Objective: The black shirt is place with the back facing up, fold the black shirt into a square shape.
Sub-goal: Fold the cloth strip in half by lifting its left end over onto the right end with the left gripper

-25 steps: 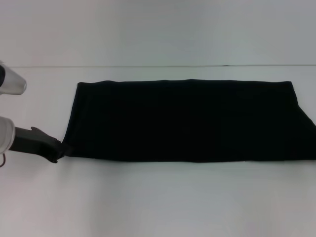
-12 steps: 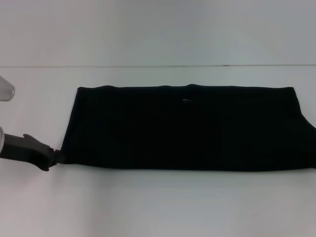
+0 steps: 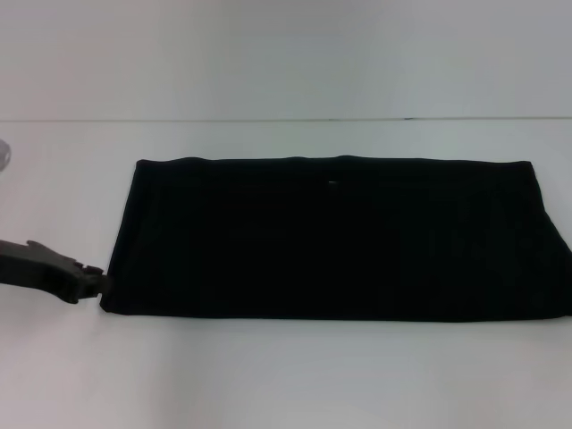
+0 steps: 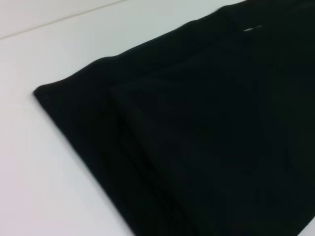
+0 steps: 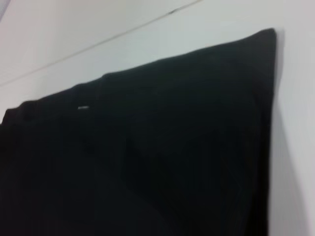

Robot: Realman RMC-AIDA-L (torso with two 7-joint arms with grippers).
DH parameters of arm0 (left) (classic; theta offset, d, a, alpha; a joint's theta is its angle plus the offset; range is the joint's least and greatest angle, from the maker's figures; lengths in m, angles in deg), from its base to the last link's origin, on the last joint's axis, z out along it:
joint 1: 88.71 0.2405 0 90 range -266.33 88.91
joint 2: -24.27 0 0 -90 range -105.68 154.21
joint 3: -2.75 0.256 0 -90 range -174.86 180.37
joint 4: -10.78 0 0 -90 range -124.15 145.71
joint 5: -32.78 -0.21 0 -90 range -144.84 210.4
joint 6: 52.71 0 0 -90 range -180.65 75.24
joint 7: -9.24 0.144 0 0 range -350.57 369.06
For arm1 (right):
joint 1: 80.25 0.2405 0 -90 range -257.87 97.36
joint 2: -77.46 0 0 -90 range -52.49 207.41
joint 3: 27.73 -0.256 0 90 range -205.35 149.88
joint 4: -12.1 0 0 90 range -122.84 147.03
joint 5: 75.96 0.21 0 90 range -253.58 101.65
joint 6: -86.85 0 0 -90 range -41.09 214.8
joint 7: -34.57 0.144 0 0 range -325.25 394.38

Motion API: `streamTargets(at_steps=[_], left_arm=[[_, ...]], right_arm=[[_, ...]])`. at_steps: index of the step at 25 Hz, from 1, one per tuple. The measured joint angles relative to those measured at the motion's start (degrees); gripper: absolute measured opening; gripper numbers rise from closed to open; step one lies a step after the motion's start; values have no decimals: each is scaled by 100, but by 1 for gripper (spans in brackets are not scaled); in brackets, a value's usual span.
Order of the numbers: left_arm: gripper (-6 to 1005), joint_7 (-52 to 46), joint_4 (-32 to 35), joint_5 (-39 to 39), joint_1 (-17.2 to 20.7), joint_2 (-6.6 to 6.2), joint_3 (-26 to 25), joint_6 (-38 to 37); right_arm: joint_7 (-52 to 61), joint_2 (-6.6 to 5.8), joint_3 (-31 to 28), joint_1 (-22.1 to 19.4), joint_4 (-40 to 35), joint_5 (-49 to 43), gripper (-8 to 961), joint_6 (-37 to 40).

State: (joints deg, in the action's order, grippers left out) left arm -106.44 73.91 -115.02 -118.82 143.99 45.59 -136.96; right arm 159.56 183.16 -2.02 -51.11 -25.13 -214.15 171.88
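A: What moved in the last second?

B: The left gripper (image 3: 100, 284) drew back toward the near left, sinking lower at the picture's edge, with less of its arm showing.

A: And the black shirt (image 3: 340, 237)?

B: Its near left corner came along toward the near side, so the near edge now lies closer to the robot and the folded band looks deeper from far to near.

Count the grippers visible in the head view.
1. The left gripper sits at the near-left corner of the black shirt, low on the table. The right gripper is out of frame in every view.
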Motion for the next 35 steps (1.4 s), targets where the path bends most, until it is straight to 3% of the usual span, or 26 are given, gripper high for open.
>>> streamTargets(at_steps=[8,10,13,19,22,24,35], left_arm=[[341,-545,587,-59,218,101,-67,-117],[418,-774,614,-10,190,79,-76,-240],[499,-1174,615,122,96,82,-95,-424],[626,-2036,482,552,-113,107,-296,-726],[690,-2440,181,836,-172,45,-466,-786],[870,-2646,-145,1036,-214,-14,-621,-791],[870,-3111,-2001,1409,-362,-389,-1666,-639]], right_arm=[[-263,-112,-1240,-212,-410,157,356,352],[-523,-88,-1381,-212,-369,378,436,413],[-970,18,-1392,-190,-209,776,674,449],[-1912,151,-1364,-12,393,1514,799,444],[-2160,243,-1348,146,477,1650,862,364],[-2285,292,-1326,264,503,1658,904,331],[-2343,317,-1057,654,528,1651,921,-30]])
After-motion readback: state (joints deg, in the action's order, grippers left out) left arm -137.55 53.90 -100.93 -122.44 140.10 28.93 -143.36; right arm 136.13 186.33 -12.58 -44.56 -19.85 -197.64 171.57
